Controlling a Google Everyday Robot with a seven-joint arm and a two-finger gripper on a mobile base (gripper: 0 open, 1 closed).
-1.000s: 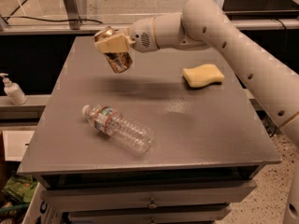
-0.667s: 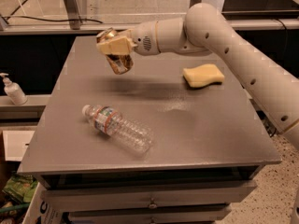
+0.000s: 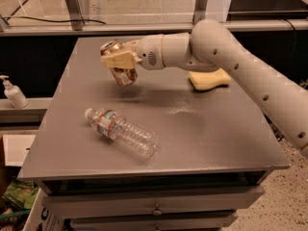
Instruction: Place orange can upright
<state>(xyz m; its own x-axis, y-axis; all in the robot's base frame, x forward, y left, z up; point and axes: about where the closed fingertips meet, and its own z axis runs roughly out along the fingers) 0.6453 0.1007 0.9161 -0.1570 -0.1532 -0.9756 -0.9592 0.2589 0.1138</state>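
Gripper (image 3: 119,61) jaws lowered can (image 3: 126,76) behind bottle (image 3: 122,133).

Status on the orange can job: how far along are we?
Done: the gripper has the orange can clamped, over the table's far-left part.
In hand: the can hangs tilted, top leaning left, apparently just clear of the surface, with a shadow under it.
Left: level it upright, set it down and release, probably away from the water bottle lying on its side nearer the front.

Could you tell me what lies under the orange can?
Only bare, shadowed grey tabletop; the coppery orange soda can hangs tilted in the cream tool over its far left. The tool covers the can's middle.
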